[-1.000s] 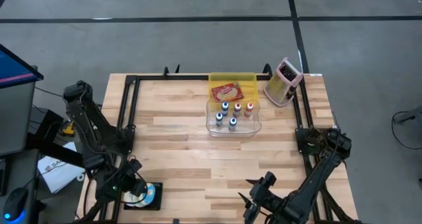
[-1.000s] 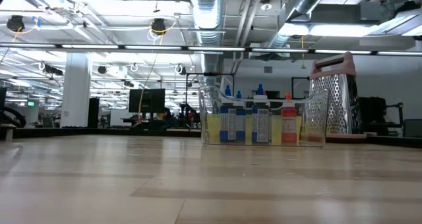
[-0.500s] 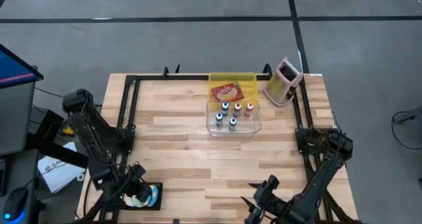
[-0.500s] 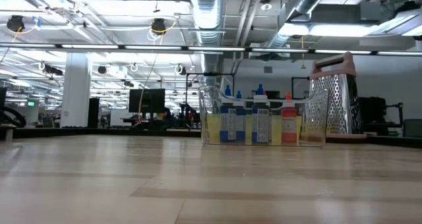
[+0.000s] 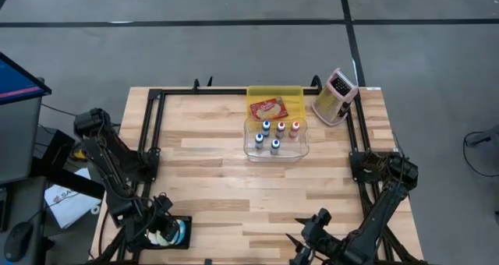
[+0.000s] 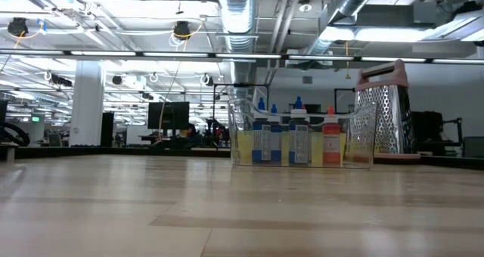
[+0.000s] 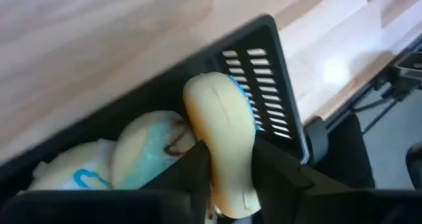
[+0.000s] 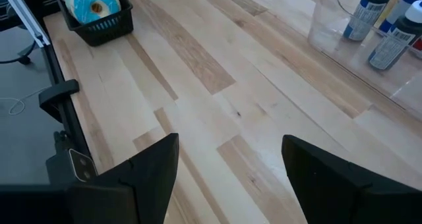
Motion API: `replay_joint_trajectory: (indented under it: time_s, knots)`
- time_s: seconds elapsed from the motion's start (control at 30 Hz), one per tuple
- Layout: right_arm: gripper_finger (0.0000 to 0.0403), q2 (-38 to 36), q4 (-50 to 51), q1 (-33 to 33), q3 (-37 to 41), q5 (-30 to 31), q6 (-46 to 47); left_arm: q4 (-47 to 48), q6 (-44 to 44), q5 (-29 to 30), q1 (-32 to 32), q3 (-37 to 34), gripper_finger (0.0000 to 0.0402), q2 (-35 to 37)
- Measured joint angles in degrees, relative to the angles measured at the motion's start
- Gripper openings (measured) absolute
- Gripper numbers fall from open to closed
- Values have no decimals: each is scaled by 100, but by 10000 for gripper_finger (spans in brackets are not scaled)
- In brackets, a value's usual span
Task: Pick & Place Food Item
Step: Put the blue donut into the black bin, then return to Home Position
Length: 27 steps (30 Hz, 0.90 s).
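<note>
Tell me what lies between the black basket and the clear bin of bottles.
Only bare wooden table. The high view shows nothing between the black basket at the near left corner and the clear bin; the right wrist view shows the same empty stretch.

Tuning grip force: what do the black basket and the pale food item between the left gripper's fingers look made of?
Black basket: looks like rigid moulded plastic, matte, with slotted vents in its wall. Pale food item: smooth, cream, rounded, with a thin seam line and a slight sheen; probably a plastic or foam toy, though its hardness can't be told. The left gripper brackets it; the grip itself isn't clear.
</note>
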<state>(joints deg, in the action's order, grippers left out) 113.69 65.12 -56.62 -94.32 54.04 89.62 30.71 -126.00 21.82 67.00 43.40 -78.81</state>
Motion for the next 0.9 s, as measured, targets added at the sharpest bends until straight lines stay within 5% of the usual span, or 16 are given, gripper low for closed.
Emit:
replay_joint_trajectory:
  time_s: [0.33,0.53,0.73,0.9]
  knots:
    - [260,0,0,0,0,-2,0,508,24,258,0,0,206,443]
    - [260,0,25,0,0,-2,0,714,477,1185,0,0,237,960]
    - [260,0,208,1,0,-4,85,697,2444,2481,-233,0,232,1611]
    - [260,0,1080,103,2,-185,636,620,4623,2759,-1162,0,220,1940]
